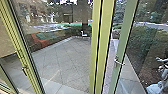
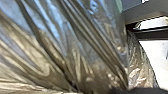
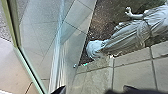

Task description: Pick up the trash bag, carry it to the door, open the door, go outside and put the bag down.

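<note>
Trash bag [image 2: 75,45] crowds left wrist, grip unclear; right gripper [image 3: 94,89] gapes open, apparently near the door edge [image 3: 29,68].

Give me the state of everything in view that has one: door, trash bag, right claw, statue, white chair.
Glass door on the right: open, swung out at an angle.
Trash bag: creased, drawn into long folds; tied or not, cannot tell.
Right claw: open, nothing seen between its tips.
Statue: outside, beside the paving.
White chair: looks upright, far across the yard.
</note>
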